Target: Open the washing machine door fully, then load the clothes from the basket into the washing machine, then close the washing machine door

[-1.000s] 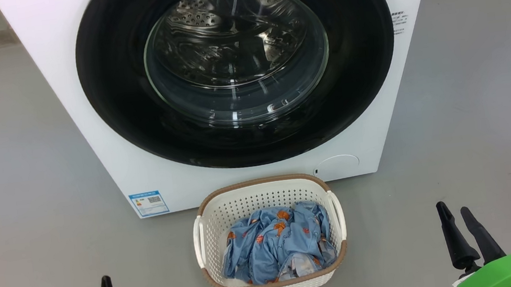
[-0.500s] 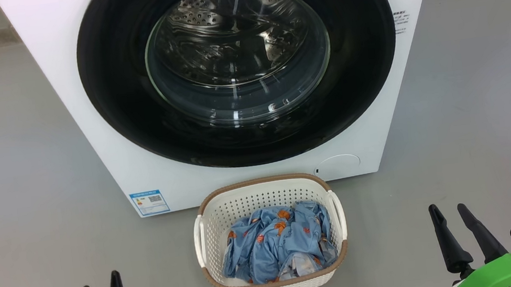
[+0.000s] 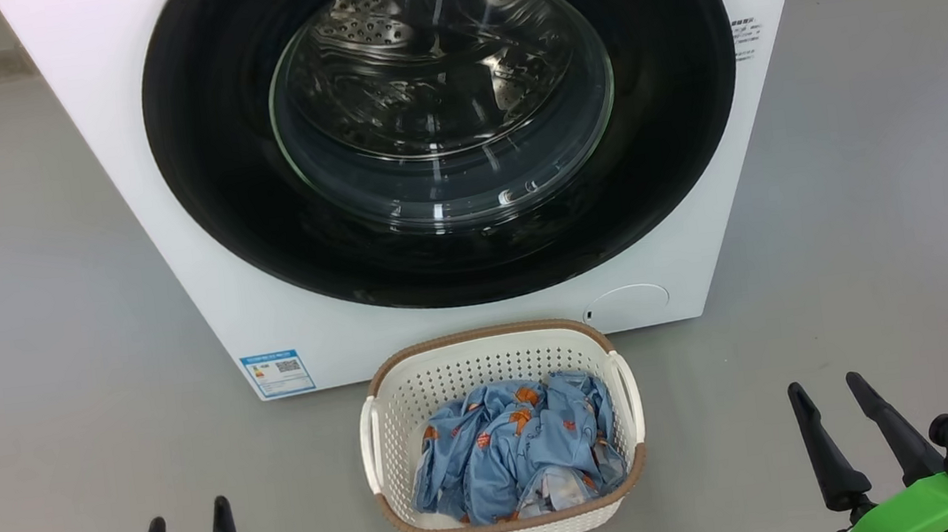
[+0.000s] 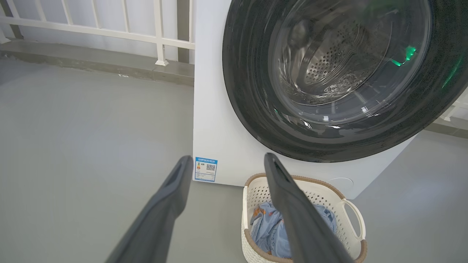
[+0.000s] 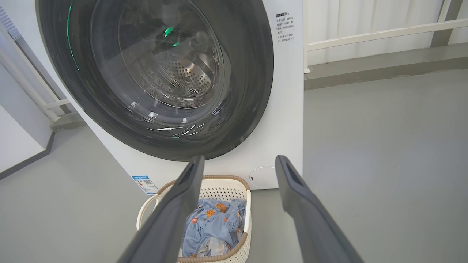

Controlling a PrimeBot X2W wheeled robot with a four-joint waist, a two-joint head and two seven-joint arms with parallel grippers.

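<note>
Two tools hung at the near edge of the head view, both holding nothing. The left tool (image 3: 188, 517) sat at the lower left, its two dark fingers spread apart and pointing up over the bare grey floor (image 3: 46, 350). The right tool (image 3: 827, 386) sat at the lower right, fingers likewise spread wide, with a bright green bracket (image 3: 930, 504) at its base. Each was well apart from the basket (image 3: 486, 334), which stood on the floor between them and a little farther off.

The basket was cream-white and perforated, with a brown rim and a handle on each side. The clothes (image 3: 513, 453) lay crumpled inside it, light blue with small orange figures, heaped toward its near end.

Just beyond the basket stood the washing machine (image 3: 200, 288), a white front-loader. A blue sticker (image 3: 276, 373) sat low on its left and a round flap (image 3: 626, 307) low on its right. Its door (image 3: 234, 195), a broad glossy black ring, lay shut against the front. Through the door's bulging glass window (image 3: 451, 179) the perforated steel drum (image 3: 375, 27) showed.

Farthest off, in the left wrist view, a white railing (image 4: 157, 33) ran behind the machine above a grey ledge.
</note>
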